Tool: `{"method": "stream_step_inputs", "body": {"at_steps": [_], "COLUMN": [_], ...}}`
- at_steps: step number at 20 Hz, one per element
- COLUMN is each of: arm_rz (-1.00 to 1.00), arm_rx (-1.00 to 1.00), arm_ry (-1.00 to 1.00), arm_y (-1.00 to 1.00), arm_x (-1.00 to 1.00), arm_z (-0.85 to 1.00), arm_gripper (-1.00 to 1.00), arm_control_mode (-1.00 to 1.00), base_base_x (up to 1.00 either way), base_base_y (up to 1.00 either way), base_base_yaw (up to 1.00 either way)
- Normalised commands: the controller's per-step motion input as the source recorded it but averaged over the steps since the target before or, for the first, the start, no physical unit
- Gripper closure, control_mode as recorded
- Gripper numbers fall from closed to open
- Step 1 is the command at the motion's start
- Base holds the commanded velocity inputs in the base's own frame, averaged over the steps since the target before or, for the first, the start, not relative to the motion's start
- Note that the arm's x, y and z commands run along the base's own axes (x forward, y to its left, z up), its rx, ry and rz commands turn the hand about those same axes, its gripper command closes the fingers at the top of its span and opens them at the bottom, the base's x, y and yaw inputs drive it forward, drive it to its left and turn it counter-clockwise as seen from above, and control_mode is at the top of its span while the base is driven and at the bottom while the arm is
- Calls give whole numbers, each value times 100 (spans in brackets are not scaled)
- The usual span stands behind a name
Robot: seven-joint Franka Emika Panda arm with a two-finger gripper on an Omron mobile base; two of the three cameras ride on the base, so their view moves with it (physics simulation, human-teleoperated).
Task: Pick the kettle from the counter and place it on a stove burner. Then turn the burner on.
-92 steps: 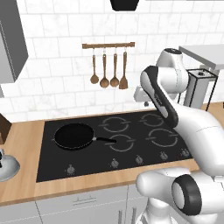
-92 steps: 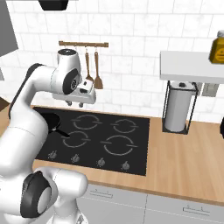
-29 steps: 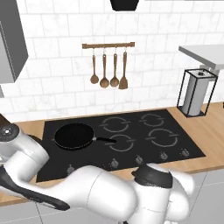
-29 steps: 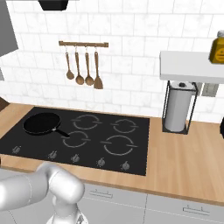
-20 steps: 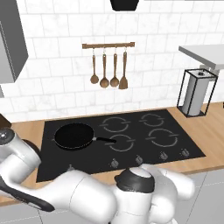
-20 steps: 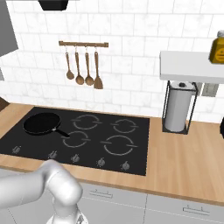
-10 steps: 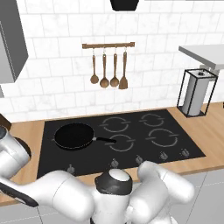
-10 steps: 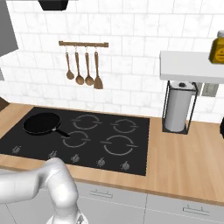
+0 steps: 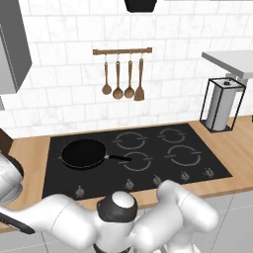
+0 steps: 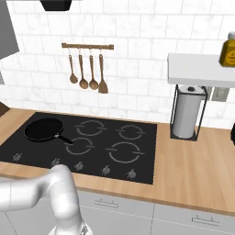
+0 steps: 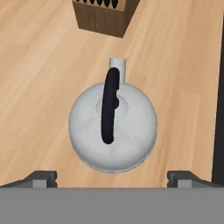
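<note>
A: Hand view: small shiny silver dome-shaped kettle (image 11: 113, 127) was seen upright on light-brown wood-grain counter (image 11: 39, 87), centred under wide-open two-finger gripper (image 11: 113, 177).
B: Approach step judged; descent onto dark arched handle (image 11: 109, 105) needed.

kettle: one (image 11: 113, 127), silver with a dark handle
knife block: one (image 11: 104, 16), wooden, with dark slots on top
frying pan: one (image 9: 83, 153), black
cooktop: one (image 9: 197, 170), black glass
burner rings: four on the cooktop, none of them lit
cooktop knobs: five along the front edge
hanging utensils: four, on one wooden rail (image 9: 122, 51)
paper towel holder: one (image 10: 187, 114), with one roll
yellow jar: one (image 10: 228, 51), on one shelf (image 10: 197, 69)
table: one (image 10: 197, 160)
</note>
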Motion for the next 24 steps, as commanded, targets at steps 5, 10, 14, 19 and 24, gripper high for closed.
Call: {"method": "stream_step_inputs", "body": {"at_steps": [5, 10, 14, 19, 24], "arm_rz": [0, 0, 0, 0, 0], "arm_rx": [-8, -3, -3, -2, -1], "arm_ry": [0, -1, -1, 0, -1], "arm_y": [2, 7, 0, 1, -8], "arm_x": [10, 33, 42, 41, 5], "arm_z": [-22, -16, -28, -21, -13], "arm_gripper": [-100, -100, -100, 100, 100], "arm_control_mode": [-100, -100, -100, -100, -100], "base_base_x": [0, 0, 0, 0, 0], "base_base_y": [0, 0, 0, 0, 0], "base_base_yaw": [0, 0, 0, 0, 0]}}
